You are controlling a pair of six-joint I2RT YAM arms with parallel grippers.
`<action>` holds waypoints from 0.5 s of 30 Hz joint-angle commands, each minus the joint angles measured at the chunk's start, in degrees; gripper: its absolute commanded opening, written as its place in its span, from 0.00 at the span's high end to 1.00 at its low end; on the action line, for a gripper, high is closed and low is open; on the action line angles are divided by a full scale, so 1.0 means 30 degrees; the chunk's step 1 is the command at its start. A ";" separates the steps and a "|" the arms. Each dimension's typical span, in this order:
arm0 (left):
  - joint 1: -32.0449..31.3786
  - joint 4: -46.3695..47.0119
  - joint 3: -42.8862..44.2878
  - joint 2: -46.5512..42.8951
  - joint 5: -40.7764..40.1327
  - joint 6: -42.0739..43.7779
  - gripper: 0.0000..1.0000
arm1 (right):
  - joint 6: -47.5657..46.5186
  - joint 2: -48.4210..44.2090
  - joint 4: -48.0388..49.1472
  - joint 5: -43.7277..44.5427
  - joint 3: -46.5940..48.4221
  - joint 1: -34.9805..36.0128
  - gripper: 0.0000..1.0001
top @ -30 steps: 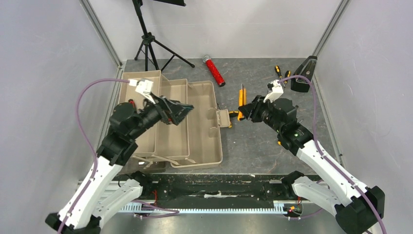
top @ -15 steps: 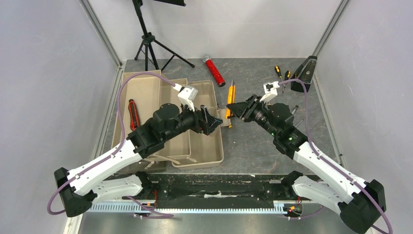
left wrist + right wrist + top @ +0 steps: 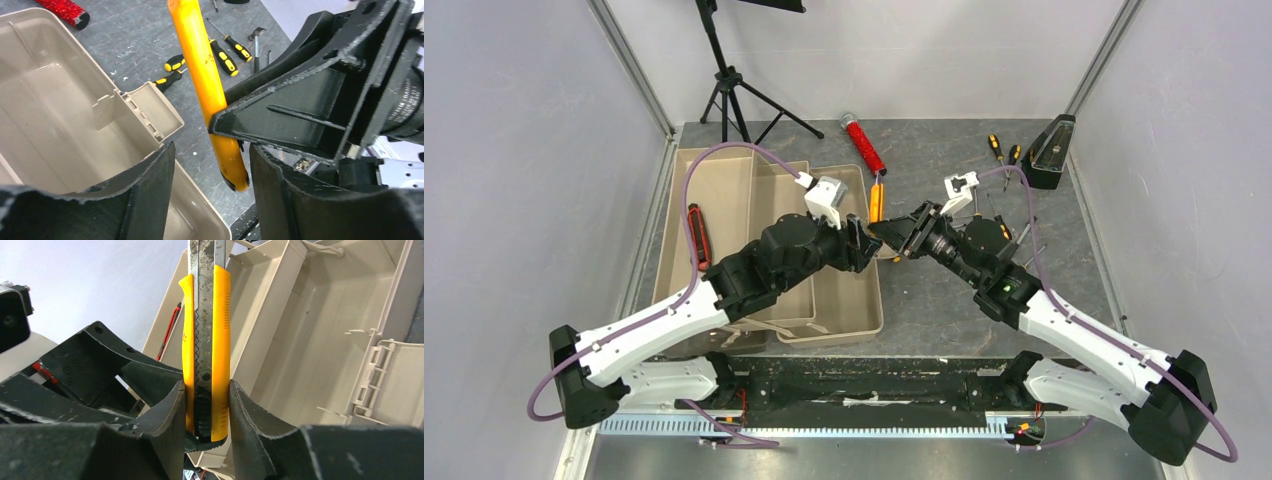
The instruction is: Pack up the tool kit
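The orange utility knife [image 3: 206, 340] is held above the right edge of the open toolbox [image 3: 844, 300], pinched by the right gripper [image 3: 206, 390]. The left gripper [image 3: 211, 150] faces it with jaws spread either side of the handle, not closed on it. The red utility knife [image 3: 696, 236] already lies in a side tray; packing looks early, with the screwdrivers [image 3: 225, 50] and hammer [image 3: 256, 37] out on the table [image 3: 944, 300].

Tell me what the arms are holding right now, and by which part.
The right tool clamps the orange utility knife across its sides, low on the handle by the black slider. The left tool is open, holding nothing.
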 commanded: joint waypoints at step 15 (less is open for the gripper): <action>-0.0162 -0.4263 0.2110 -0.1346 -0.3785 0.0794 0.98 | -0.0980 0.0343 0.1818 0.0457 0.0438 0.0399 0.41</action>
